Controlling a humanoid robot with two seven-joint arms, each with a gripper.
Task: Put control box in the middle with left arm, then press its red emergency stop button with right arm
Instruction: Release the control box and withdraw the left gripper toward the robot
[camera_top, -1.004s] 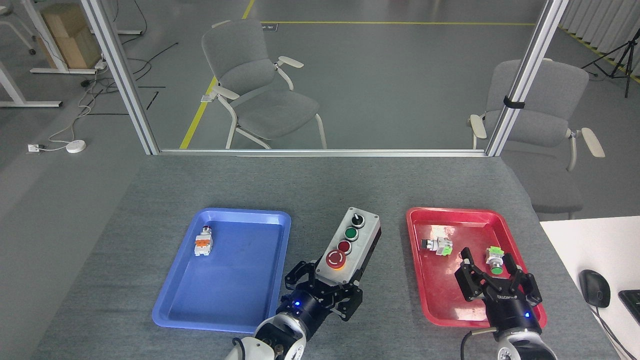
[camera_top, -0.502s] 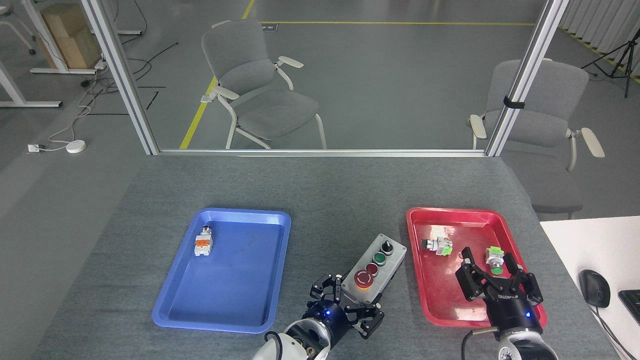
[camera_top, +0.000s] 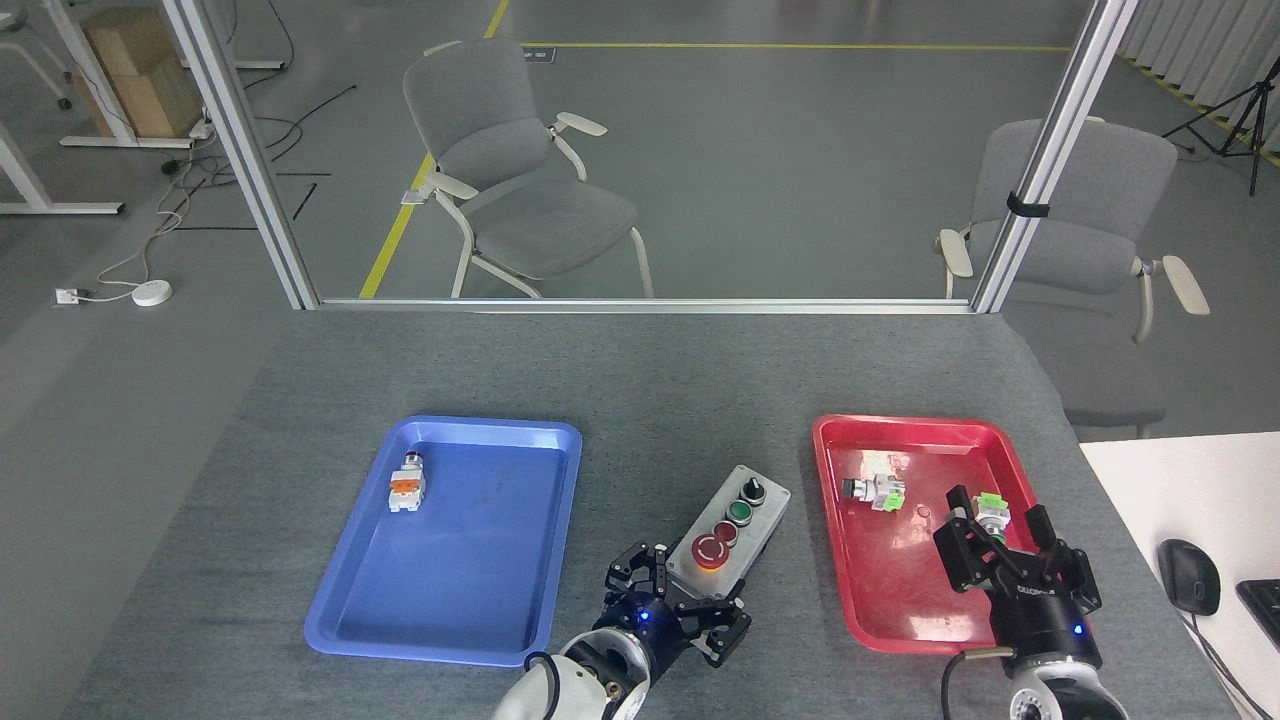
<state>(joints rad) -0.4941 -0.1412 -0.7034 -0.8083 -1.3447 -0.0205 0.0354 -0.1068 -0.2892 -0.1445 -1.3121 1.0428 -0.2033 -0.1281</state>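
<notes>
Since half a second earlier, the control box (camera_top: 728, 524) has shifted slightly toward 9 o'clock and the left hand (camera_top: 678, 600) with it; the right hand (camera_top: 1010, 545) has moved a little toward 2 o'clock over the red tray (camera_top: 850, 590). The control box lies on the grey surface (camera_top: 650, 380) between the blue tray (camera_top: 450, 640) and the red tray, its long axis running from 7 o'clock to 1 o'clock. Along its top, from far to near: black knob (camera_top: 751, 490), green button (camera_top: 738, 513), small red button (camera_top: 724, 532), large red mushroom button (camera_top: 711, 550). The left hand, at the 7 o'clock end of the box, has its black fingers closed around the near end of the box. The right hand hovers over the red tray at 3 o'clock from the box, fingers spread apart and gripping nothing; a green-capped push-button part (camera_top: 990, 505) lies just beyond its fingertips. A second push-button part (camera_top: 874, 491) lies in the red tray toward 10 o'clock from the right hand. An orange-and-white part (camera_top: 406, 486) lies in the blue tray at its far left.
</notes>
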